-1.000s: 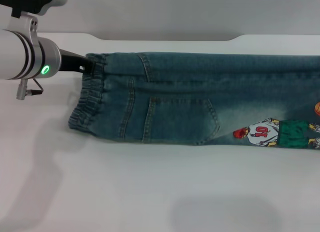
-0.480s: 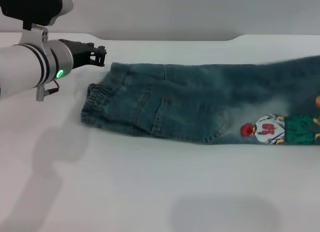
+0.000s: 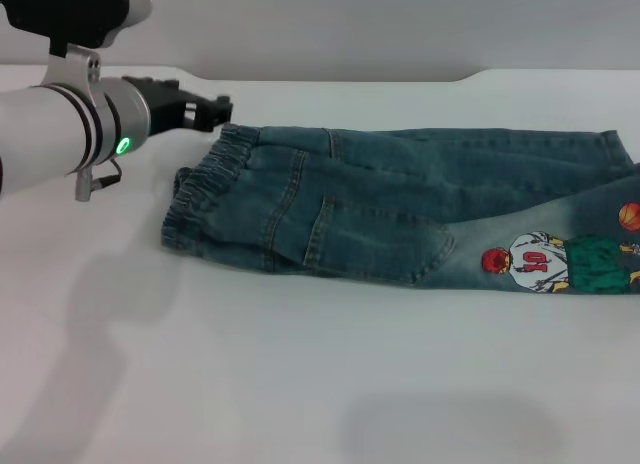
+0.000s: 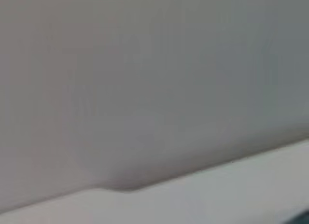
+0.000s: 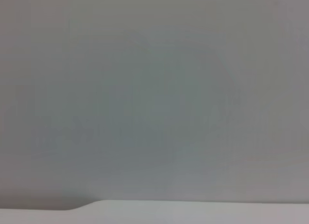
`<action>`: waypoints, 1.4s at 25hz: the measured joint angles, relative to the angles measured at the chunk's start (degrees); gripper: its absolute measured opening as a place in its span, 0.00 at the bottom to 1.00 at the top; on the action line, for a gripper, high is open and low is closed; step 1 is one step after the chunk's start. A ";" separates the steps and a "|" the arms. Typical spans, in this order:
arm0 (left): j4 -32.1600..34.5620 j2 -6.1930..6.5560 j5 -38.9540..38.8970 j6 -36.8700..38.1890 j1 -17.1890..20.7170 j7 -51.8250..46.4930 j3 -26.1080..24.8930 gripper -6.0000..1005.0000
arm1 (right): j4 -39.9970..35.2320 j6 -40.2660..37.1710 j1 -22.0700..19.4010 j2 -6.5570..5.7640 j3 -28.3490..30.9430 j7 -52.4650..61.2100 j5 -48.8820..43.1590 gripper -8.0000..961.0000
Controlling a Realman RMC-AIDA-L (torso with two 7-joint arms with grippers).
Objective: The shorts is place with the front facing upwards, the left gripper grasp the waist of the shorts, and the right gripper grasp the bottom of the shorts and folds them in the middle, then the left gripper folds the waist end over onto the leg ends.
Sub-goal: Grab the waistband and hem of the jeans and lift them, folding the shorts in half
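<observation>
The blue denim shorts [image 3: 380,209] lie flat on the white table [image 3: 300,384], folded lengthwise. Their elastic waist [image 3: 205,189] points left and the leg ends [image 3: 610,154] point right. A cartoon basketball-player print [image 3: 535,262] shows near the leg ends. My left gripper [image 3: 218,112] hovers at the far corner of the waist, open, with no cloth between its fingers. The left wrist view shows the grey wall, a strip of table and a bit of the denim. My right gripper is out of view, and its wrist view shows only wall and table edge.
The table's far edge [image 3: 330,79] runs just behind the shorts, with a grey wall beyond. Bare white tabletop spreads in front of the shorts and to their left, under my left arm [image 3: 60,134].
My left gripper let go of the waist corner and now hovers just off it. The shorts shifted and settled flat, and the far leg's end came into view at the right.
</observation>
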 joint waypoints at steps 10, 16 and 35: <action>-11.77 0.22 0.41 -22.22 1.19 0.60 -2.93 0.82 | 0.11 -2.57 -1.68 0.59 -4.52 -5.30 3.84 0.75; -13.33 0.34 0.84 -35.11 -0.24 0.78 -5.24 0.84 | -0.38 -3.92 -2.37 0.62 -9.50 -13.79 11.92 0.54; -9.60 0.08 -3.34 -36.86 -2.36 2.24 -3.38 0.84 | -0.35 -4.52 -2.48 0.43 -16.22 -16.24 14.16 0.47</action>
